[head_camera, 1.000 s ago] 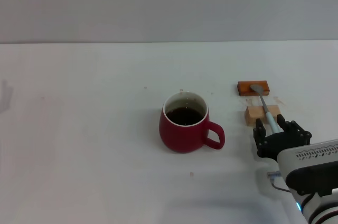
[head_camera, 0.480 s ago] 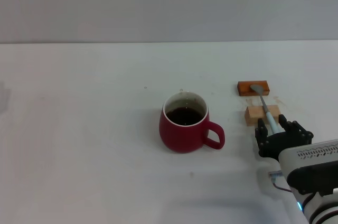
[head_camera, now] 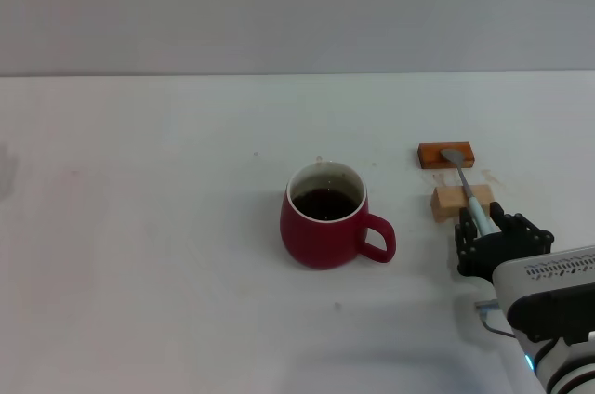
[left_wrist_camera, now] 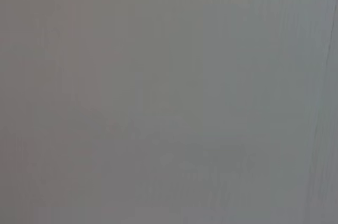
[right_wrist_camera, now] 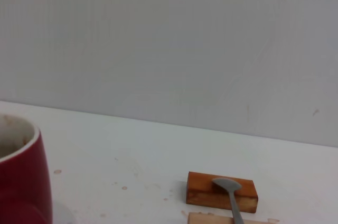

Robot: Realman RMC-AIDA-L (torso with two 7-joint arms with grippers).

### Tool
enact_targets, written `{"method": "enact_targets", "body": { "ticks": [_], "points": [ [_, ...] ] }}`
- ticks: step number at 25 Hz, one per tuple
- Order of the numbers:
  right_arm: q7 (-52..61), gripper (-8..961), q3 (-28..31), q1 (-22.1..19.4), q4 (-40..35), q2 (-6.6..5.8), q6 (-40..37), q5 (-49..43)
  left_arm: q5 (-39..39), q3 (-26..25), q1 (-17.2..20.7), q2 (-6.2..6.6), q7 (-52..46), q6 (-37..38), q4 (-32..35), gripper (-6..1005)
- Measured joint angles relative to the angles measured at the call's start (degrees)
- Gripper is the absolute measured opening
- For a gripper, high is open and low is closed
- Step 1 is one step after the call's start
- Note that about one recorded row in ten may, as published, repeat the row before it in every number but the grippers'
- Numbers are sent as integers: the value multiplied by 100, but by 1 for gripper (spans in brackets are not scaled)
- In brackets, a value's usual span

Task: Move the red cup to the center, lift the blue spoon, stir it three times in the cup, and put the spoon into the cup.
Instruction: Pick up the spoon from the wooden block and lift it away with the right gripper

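Note:
The red cup (head_camera: 323, 222) stands upright near the table's middle with dark liquid inside and its handle pointing right; its side also shows in the right wrist view (right_wrist_camera: 21, 176). The blue spoon (head_camera: 462, 180) lies across two small wooden blocks to the cup's right, its metal bowl (right_wrist_camera: 231, 195) on the far block. My right gripper (head_camera: 483, 231) is low at the near end of the pale-blue handle, closing, with black fingers on either side of it. My left gripper is out of view.
A dark orange block (head_camera: 445, 154) and a paler block (head_camera: 451, 201) hold the spoon up off the white table (head_camera: 149, 227). A grey wall runs behind the table's far edge. The left wrist view holds only a plain grey surface.
My right gripper has shifted slightly right and nearer along the spoon handle. Cup, spoon and blocks have stayed put.

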Motion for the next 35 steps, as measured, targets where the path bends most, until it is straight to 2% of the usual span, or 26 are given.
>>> {"method": "enact_targets", "body": {
  "ticks": [17,24,35],
  "points": [
    [0,333,71,24,-14,-6,35,0,-6,0,53,0,-82,60,-9,859],
    [-2,263,68,10,-22,-15,89,0,-6,0,61,0,-95,81,-9,859],
    [-14,267,71,0,-24,-30,222,-14,11,0,94,-5,-150,162,-9,859]
  ]
}}
